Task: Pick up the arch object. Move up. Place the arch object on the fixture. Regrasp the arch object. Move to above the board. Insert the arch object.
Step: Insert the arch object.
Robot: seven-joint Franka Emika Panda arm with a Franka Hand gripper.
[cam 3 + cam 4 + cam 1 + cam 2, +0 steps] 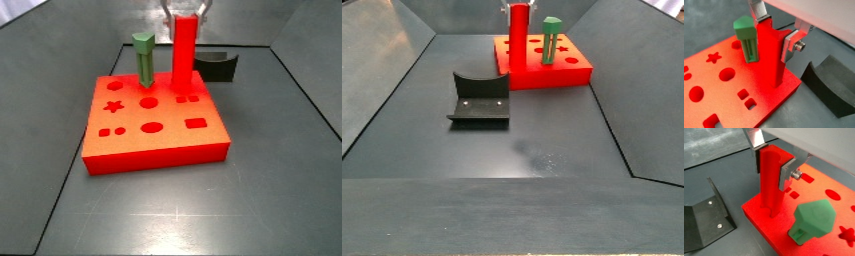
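Red arch object (772, 180) is standing in the board (154, 140) near the green post (747, 40), gripper (774, 160) clamping its top. Any tilt now risks jamming or scraping the hole.

Floor (543, 140): flat dark grey sheet, matte, with faint pale scuffs in a side view. Sloped dark grey side walls (389, 75) rise on both sides, forming a trough. Lighting even, diffuse; soft sheen on the floor (160, 215).
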